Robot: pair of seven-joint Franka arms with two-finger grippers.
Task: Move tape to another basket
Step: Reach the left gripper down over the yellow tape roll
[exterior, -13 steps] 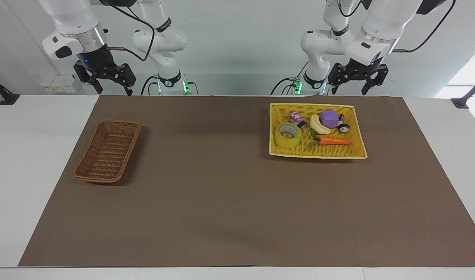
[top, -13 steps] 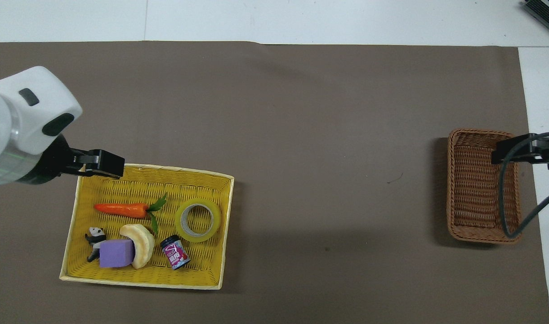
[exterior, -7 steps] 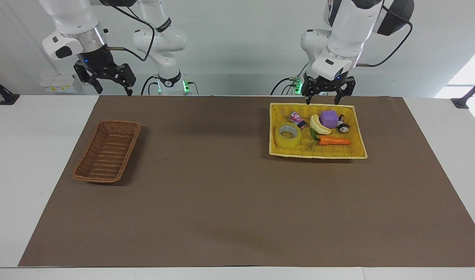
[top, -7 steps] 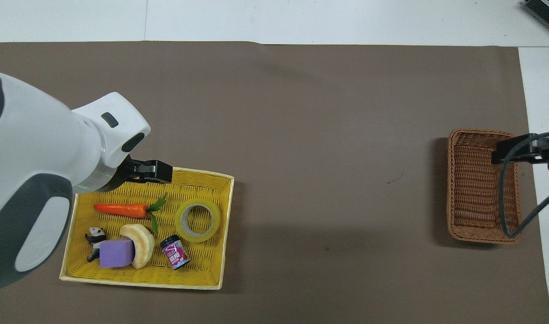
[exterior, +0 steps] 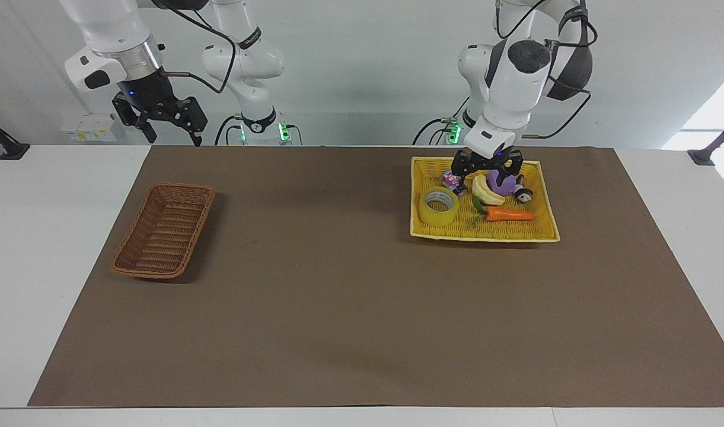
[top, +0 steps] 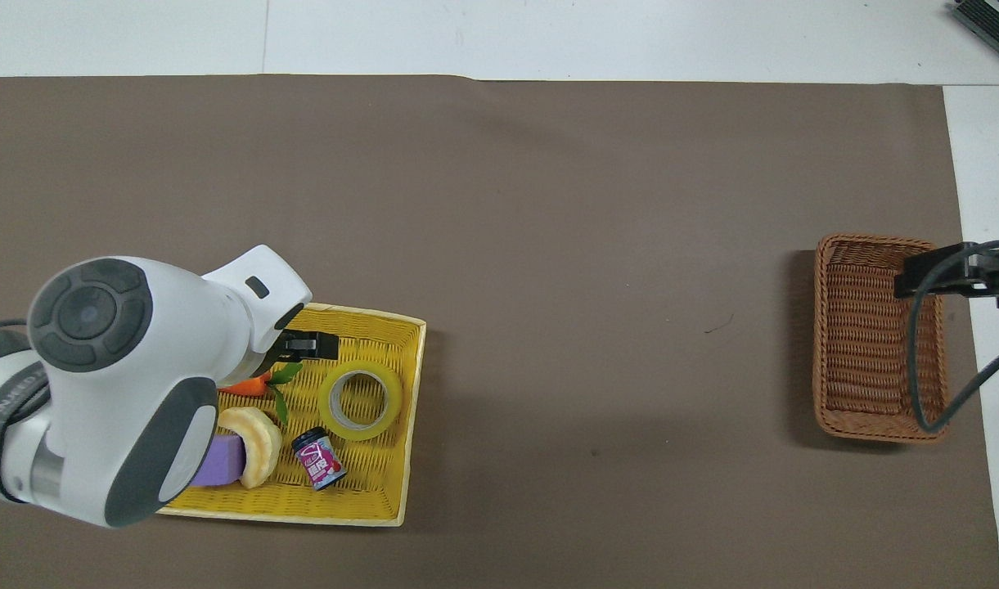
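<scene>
The yellow tape roll [exterior: 438,206] lies flat in the yellow tray [exterior: 543,234], at the tray's end toward the right arm; it also shows in the overhead view [top: 361,401]. My left gripper [exterior: 487,175] is open and empty, well above the tray, beside the tape and apart from it. One of its fingers [top: 307,346] shows overhead. The brown wicker basket [exterior: 164,230] stands empty at the right arm's end [top: 879,335]. My right gripper [exterior: 172,133] waits open, raised over the table's edge.
The tray [top: 413,409] also holds a carrot [exterior: 510,215], a banana [exterior: 486,191], a purple block [exterior: 503,184], a small can [exterior: 453,182] and a panda figure [exterior: 523,193]. A brown mat [exterior: 338,284] covers the table between tray and basket.
My left arm has swung in and come down, but is still well above the things in the tray. The right arm and the tape have not moved.
</scene>
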